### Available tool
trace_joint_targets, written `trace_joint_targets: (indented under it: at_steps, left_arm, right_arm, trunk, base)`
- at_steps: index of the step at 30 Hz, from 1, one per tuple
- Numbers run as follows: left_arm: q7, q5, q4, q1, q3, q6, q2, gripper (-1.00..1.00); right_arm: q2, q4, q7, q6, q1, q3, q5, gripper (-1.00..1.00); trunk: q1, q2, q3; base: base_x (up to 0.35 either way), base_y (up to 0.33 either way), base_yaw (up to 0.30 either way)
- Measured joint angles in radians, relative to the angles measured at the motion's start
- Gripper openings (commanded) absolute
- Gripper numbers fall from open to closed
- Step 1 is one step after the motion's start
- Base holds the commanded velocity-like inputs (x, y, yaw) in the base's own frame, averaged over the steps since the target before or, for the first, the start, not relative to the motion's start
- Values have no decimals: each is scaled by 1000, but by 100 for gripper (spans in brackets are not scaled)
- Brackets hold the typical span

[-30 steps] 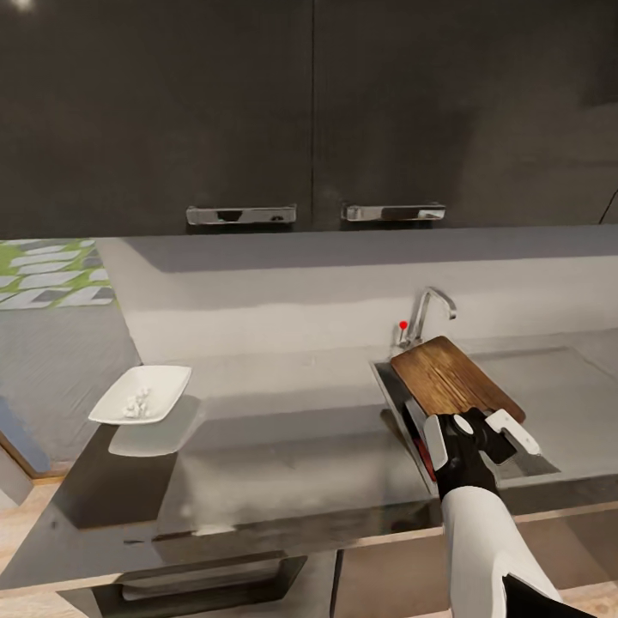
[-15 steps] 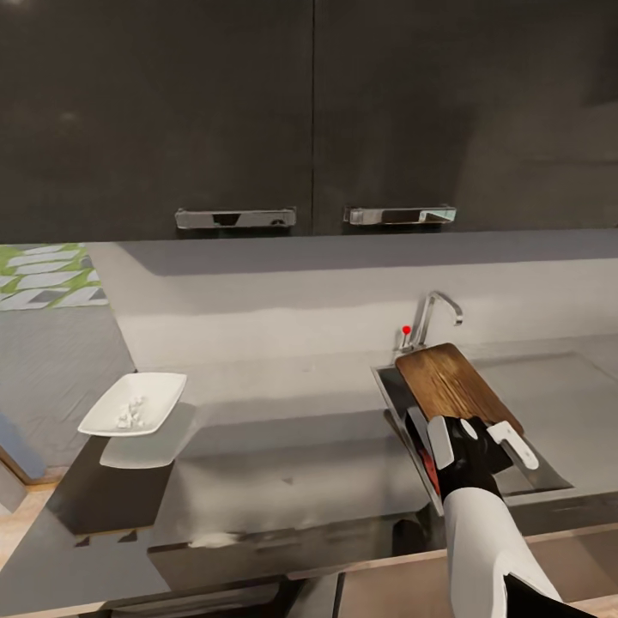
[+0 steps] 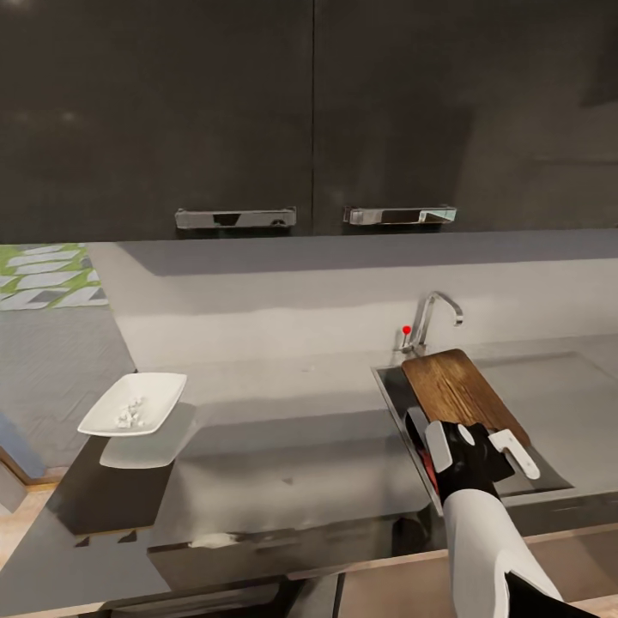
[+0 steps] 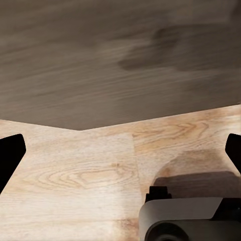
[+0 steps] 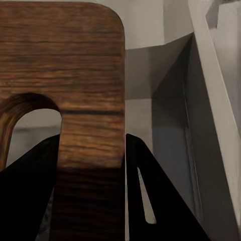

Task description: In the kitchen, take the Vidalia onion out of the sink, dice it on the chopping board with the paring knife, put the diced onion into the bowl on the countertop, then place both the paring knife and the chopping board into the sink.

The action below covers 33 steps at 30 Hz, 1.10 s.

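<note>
Head view: we see the right gripper (image 3: 477, 446) at the near end of the chopping board (image 3: 459, 390), which slants over the sink (image 3: 396, 390), its far end up by the tap (image 3: 429, 316) with the red-tipped lever. The white fingers (image 3: 438, 446) stand to either side of the board's near end. Just beside the gripper, against the sink's left wall, a red strip shows inside the basin; it matches the handle of the paring knife (image 3: 427, 462), though we cannot make out its blade. The bowl (image 3: 133, 403) rests on the countertop (image 3: 283, 429) well to the left of the sink, holding small white pieces of diced onion (image 3: 130, 414). Above the grey backsplash, two dark upper cabinets (image 3: 309, 112) carry steel handles.

Right wrist view: the chopping board (image 5: 65, 85) runs between the two dark fingers (image 5: 150, 201), which lie against the strip of wood beside the slot-shaped handle hole; the claw is thus closed narrowly on the board's handle end. Beyond the board's rounded corner we see the steel walls of the sink (image 5: 165, 100).

Left wrist view: the dark tips of the left gripper (image 4: 120, 150) sit at opposite edges of the picture, spread wide with nothing between them, over light wood floor (image 4: 90, 170) and a dark grey panel (image 4: 100, 60). A rounded grey part of the robot (image 4: 186, 218) lies below.
</note>
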Motion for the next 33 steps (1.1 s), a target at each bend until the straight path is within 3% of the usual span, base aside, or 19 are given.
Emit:
trace_joint_targets:
  at_steps: [11, 33]
  left_arm:
    - [0, 0, 1, -1, -1, 0, 0, 100]
    - [1, 1, 2, -19, 5, 0, 0, 100]
  right_arm:
    - [-3, 34, 0, 0, 0, 0, -6, -100]
    - [-4, 37, 1, 2, -1, 0, -5, -100]
  trunk:
    - [0, 0, -2]
    - [0, 0, -36]
  base:
    - [0, 0, 0]
    - [0, 0, 0]
